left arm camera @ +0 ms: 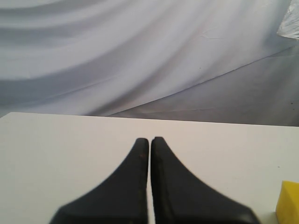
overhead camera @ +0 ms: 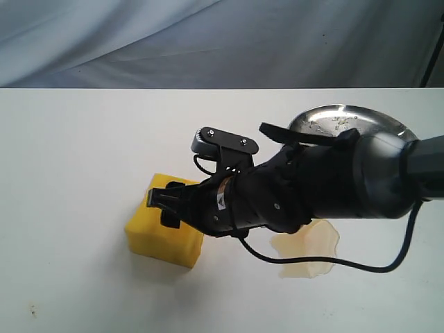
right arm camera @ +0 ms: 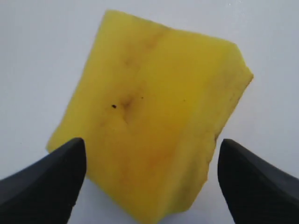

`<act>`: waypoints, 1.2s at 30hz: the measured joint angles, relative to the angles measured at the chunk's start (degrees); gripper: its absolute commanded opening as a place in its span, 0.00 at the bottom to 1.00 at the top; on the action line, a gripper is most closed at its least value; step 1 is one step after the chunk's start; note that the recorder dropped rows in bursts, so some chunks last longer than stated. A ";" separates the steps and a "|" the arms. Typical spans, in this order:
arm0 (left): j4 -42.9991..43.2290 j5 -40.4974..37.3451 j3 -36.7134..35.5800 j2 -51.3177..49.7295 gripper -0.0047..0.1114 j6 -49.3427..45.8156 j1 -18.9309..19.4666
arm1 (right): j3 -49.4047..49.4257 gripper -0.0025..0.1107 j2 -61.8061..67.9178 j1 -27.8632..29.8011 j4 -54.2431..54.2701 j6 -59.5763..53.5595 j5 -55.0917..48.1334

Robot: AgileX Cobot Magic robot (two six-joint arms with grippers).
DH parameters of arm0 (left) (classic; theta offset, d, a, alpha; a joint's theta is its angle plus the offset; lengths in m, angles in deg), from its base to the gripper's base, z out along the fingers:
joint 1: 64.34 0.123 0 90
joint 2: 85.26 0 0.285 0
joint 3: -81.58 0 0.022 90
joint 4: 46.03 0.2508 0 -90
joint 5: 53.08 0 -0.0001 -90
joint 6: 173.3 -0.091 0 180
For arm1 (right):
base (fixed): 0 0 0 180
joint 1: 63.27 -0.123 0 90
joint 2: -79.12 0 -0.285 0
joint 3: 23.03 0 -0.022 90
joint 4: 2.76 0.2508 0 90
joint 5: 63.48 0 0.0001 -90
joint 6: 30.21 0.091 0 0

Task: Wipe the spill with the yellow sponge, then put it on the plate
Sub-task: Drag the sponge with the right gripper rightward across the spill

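Note:
The yellow sponge [overhead camera: 161, 233] lies on the white table left of centre; it fills the right wrist view [right arm camera: 154, 126], with a few small brown specks on its top. My right gripper [overhead camera: 166, 205] reaches across from the right and hovers over the sponge's right part, open, its two black fingertips [right arm camera: 56, 177] wide on either side of the block without touching it. The spill [overhead camera: 311, 248] is a pale beige puddle right of the sponge, partly under the arm. Behind the arm the steel plate [overhead camera: 343, 119] rests at the back right. My left gripper [left arm camera: 150, 140] is shut on nothing, off to the side.
A black cable [overhead camera: 326, 262] loops from the right arm across the spill. A grey cloth backdrop [overhead camera: 208, 41] hangs behind the table's far edge. A small dark speck [overhead camera: 32, 312] marks the table at the front left.

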 measured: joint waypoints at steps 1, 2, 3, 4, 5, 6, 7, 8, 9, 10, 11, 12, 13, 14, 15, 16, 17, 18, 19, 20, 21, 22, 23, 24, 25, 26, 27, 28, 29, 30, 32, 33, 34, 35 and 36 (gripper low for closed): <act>0.00 0.00 0.00 0.00 0.07 0.00 0.00 | 0.00 0.65 0.65 0.00 0.00 0.40 0.00; 0.00 0.00 0.00 0.00 0.07 0.00 0.00 | 0.00 0.65 1.30 0.00 0.00 0.69 0.26; 0.00 0.00 0.00 0.00 0.07 0.00 0.00 | 0.00 0.65 1.99 0.00 0.00 1.23 0.53; 0.00 0.00 0.00 0.00 0.07 0.00 0.00 | 0.00 0.65 2.57 0.00 0.00 1.39 1.04; 0.00 0.00 0.00 0.00 0.07 0.00 0.00 | -0.12 0.65 3.30 0.00 0.00 1.77 1.27; 0.00 0.00 0.00 0.00 0.07 0.00 0.00 | -0.56 0.65 3.98 0.00 0.00 1.78 1.44; 0.00 0.00 0.00 0.00 0.07 0.00 0.00 | -1.04 0.65 4.49 0.00 0.00 1.88 1.49; 0.00 0.00 0.00 0.00 0.07 0.00 0.00 | -1.72 0.64 4.94 0.00 0.00 1.88 1.51; 0.00 0.00 0.00 0.00 0.07 0.00 0.00 | -2.45 0.63 5.50 0.00 0.00 1.99 1.60; 0.00 0.00 0.00 0.00 0.07 0.00 0.00 | -3.10 0.60 5.87 0.00 -0.12 1.99 1.64; 0.00 0.00 0.00 0.00 0.07 0.00 0.00 | -3.60 0.55 6.22 0.00 -0.12 1.99 1.76; 0.00 0.00 0.00 0.00 0.07 0.00 0.00 | -4.14 0.51 6.46 0.00 -0.12 1.99 1.89; 0.00 0.00 0.00 0.00 0.07 0.00 0.00 | -4.39 0.46 6.51 0.00 -0.12 1.99 2.02; 0.00 0.00 0.00 0.00 0.07 0.00 0.00 | -4.53 0.40 6.59 0.00 -0.12 1.99 2.03; 0.00 0.00 0.00 0.00 0.07 0.00 0.00 | -4.68 0.36 6.59 0.00 -0.23 1.99 2.03; 0.00 0.00 0.00 0.00 0.07 0.00 0.00 | -4.78 0.31 6.59 0.00 -0.38 1.99 2.03; 0.00 0.00 0.00 0.00 0.07 0.00 0.00 | -4.78 0.26 6.59 0.00 -0.94 1.69 2.18; 0.00 0.00 0.00 0.00 0.07 0.00 0.00 | -4.81 0.22 6.59 0.00 -0.94 1.23 2.15; 0.00 0.00 0.00 0.00 0.07 0.00 0.00 | -4.81 0.18 6.59 0.00 -1.28 0.67 2.15; 0.00 0.00 0.00 0.00 0.07 0.00 0.00 | -4.81 0.14 6.59 0.00 -1.77 0.11 2.15; 0.00 0.00 0.00 0.00 0.07 0.00 0.00 | -4.81 0.12 6.59 0.00 -2.06 -0.50 2.15; 0.00 0.00 0.00 0.00 0.07 0.00 0.00 | -4.81 0.08 6.59 0.00 -2.14 -1.32 2.01; 0.00 0.00 0.00 0.00 0.07 0.00 0.00 | -4.90 0.05 6.59 0.00 -2.44 -2.26 1.57; 0.00 0.00 0.00 0.00 0.07 0.00 0.00 | -4.90 0.03 6.59 0.00 -2.57 -3.43 1.29; 0.00 0.00 0.00 0.00 0.07 0.00 0.00 | -4.65 0.02 6.45 0.00 -2.82 -4.49 1.20; 0.00 0.00 0.00 0.00 0.07 0.00 0.00 | -4.07 0.02 5.83 0.11 -2.84 -5.81 1.20; 0.00 0.00 0.00 0.00 0.07 0.00 0.00 | -3.21 0.02 4.99 0.11 -2.96 -7.16 0.91; 0.00 0.00 0.00 0.00 0.07 0.00 0.00 | -2.09 0.02 3.91 0.19 -2.96 -8.43 0.68; 0.00 0.00 0.00 0.00 0.07 0.00 0.00 | -0.79 0.02 2.86 0.46 -2.96 -9.42 0.42; 0.00 0.00 0.00 0.00 0.07 0.00 0.00 | 0.65 0.02 1.19 0.87 -3.09 -10.50 0.16; 0.00 0.00 0.00 0.00 0.07 0.00 0.00 | 3.57 0.02 -1.67 1.76 -3.09 -12.37 0.05; 0.00 0.00 0.00 0.00 0.07 0.00 0.00 | 5.31 0.02 -3.32 2.28 -3.09 -13.12 -0.19; 0.00 0.00 0.00 0.00 0.07 0.00 0.00 | 7.07 0.02 -4.98 2.82 -3.18 -13.88 -0.20; 0.00 0.00 0.00 0.00 0.07 0.00 0.00 | 8.45 0.02 -6.32 3.25 -3.18 -14.58 -0.32; 0.00 0.00 0.00 0.00 0.07 0.00 0.00 | 10.16 0.02 -7.96 3.82 -3.18 -15.28 -0.50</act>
